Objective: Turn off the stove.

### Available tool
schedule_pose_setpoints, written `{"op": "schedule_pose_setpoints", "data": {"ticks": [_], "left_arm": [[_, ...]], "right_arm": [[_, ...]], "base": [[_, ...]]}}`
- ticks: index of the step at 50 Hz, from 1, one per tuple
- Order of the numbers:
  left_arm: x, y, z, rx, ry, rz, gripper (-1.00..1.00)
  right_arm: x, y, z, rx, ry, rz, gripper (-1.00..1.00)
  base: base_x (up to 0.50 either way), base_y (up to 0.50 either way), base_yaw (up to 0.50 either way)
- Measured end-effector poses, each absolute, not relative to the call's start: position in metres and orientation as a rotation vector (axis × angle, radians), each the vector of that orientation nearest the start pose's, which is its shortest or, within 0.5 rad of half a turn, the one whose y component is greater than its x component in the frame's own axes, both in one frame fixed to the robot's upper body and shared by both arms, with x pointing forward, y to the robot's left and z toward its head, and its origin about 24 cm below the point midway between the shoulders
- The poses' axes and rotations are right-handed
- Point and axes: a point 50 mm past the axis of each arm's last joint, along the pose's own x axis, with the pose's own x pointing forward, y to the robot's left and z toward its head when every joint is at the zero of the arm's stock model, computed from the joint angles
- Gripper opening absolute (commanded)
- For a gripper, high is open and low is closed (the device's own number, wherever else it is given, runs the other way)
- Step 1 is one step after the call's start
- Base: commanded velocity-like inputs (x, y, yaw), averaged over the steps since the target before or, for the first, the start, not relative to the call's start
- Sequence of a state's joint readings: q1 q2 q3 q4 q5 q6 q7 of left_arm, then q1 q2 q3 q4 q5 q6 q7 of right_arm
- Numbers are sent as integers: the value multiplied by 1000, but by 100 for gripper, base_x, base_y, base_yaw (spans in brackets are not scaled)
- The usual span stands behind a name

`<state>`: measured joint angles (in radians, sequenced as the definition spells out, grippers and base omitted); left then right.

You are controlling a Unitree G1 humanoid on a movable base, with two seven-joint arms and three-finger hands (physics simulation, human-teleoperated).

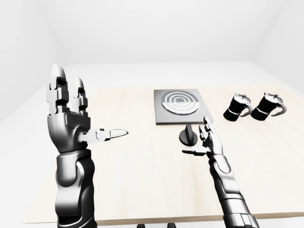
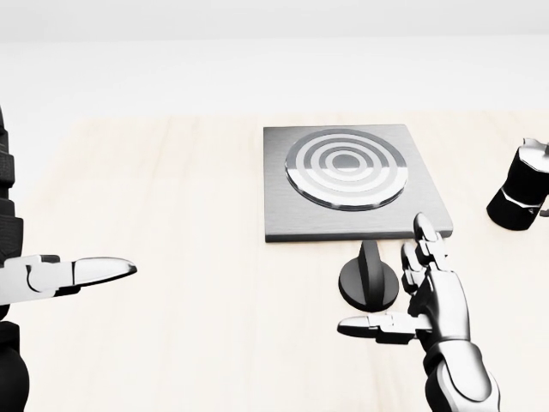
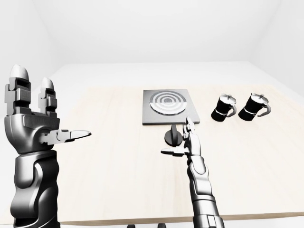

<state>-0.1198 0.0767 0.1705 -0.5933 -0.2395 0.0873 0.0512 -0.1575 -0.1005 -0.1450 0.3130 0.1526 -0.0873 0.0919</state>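
My right hand (image 2: pixel 433 305), fingers spread, hovers beside the stove (image 2: pixel 352 181) knob (image 2: pixel 369 276) (not gripping); left hand (image 1: pixel 71 121) raised, fingers apart.

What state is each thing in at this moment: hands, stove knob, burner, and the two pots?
Right hand: open, beside the knob, not gripping it.
Left hand: open, raised, holding nothing.
Stove knob: upright on the table, its ridge pointing toward the stove.
Stove burner: bare, no glow visible.
Two moka pots: upright, lids closed, right of the stove.
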Motion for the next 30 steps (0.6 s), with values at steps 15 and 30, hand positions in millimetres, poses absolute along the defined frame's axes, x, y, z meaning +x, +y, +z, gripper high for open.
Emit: {"op": "schedule_pose_setpoints", "data": {"ticks": [15, 30], "left_arm": [[229, 185, 197, -138, -639, 80, 100], [229, 186, 198, -138, -646, 83, 100]], "right_arm": [[280, -195, 4, 91, 136, -42, 100], [279, -193, -11, 101, 207, -33, 100]], "base": [[0, 0, 0], [0, 0, 0]]}}
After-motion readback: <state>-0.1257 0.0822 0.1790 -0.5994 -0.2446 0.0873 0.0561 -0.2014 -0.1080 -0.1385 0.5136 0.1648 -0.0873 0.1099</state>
